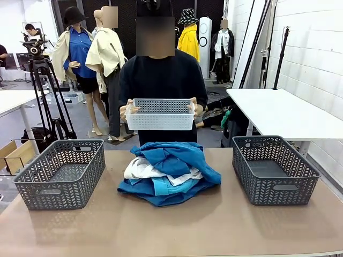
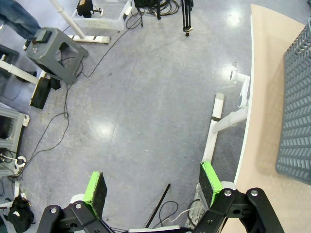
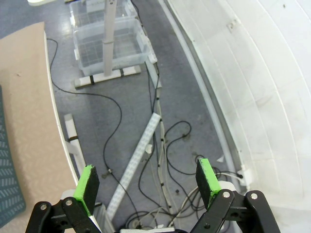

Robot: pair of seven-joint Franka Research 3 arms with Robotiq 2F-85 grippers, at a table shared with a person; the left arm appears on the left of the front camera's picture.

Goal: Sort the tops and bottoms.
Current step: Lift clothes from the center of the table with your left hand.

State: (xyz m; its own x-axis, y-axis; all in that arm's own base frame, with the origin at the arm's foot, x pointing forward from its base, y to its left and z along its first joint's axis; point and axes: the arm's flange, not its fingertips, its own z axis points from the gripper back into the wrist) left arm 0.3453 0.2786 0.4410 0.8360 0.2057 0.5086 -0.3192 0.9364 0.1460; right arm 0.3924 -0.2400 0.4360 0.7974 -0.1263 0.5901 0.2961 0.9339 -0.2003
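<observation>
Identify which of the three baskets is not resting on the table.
The small white basket: the person holds it up beyond the table. The two larger grey baskets, left and right, both stand on it.

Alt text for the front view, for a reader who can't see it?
A heap of blue, turquoise and white garments lies on the table between a left grey basket and a right grey basket. Behind, a person holds a white basket.
</observation>
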